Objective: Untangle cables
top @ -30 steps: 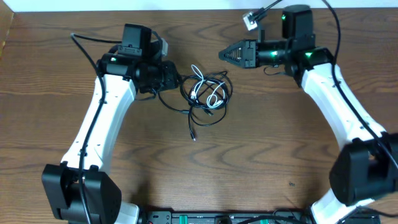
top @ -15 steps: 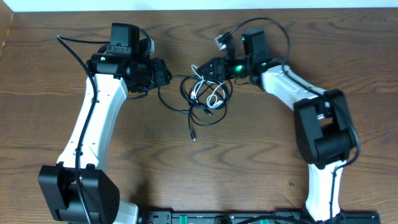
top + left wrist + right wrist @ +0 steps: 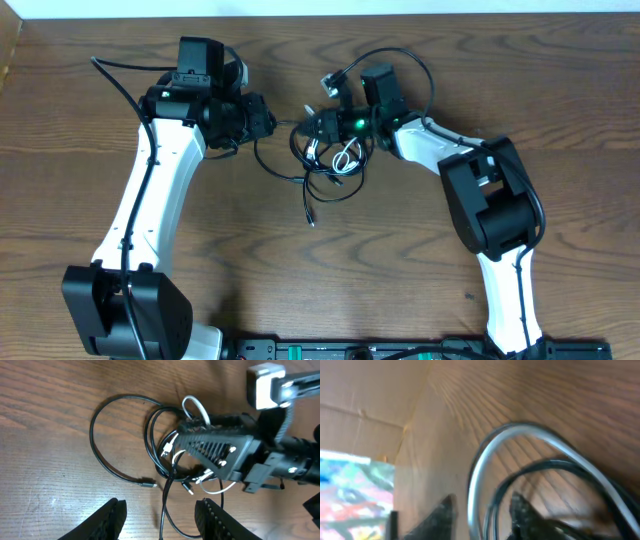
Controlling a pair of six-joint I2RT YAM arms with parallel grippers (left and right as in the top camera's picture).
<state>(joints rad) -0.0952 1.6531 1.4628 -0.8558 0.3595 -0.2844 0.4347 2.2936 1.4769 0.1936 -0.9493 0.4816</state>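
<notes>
The cables (image 3: 335, 160) lie in a loose tangle at mid-table: several black cords and one white cord (image 3: 192, 402), with a plug end (image 3: 311, 220) trailing toward the front. My left gripper (image 3: 272, 120) sits just left of the tangle. In the left wrist view it (image 3: 162, 517) is open, and one black cord (image 3: 167, 505) runs untouched between its fingers. My right gripper (image 3: 312, 128) rests on the tangle's top left. In the blurred right wrist view it (image 3: 482, 515) has its fingers a little apart, with the white cord (image 3: 475, 475) and a black cord (image 3: 540, 467) between them.
The table's far edge (image 3: 300, 14) runs just behind both wrists. A thick black arm wire (image 3: 400, 58) loops above the right wrist. A cardboard surface (image 3: 365, 390) stands beyond the table's left end. Both arm bases (image 3: 130, 310) stand at the front.
My right arm has swung left from the far right onto the tangle, and its fingers have stayed a little apart. The left gripper shifted slightly left, then stayed still.
</notes>
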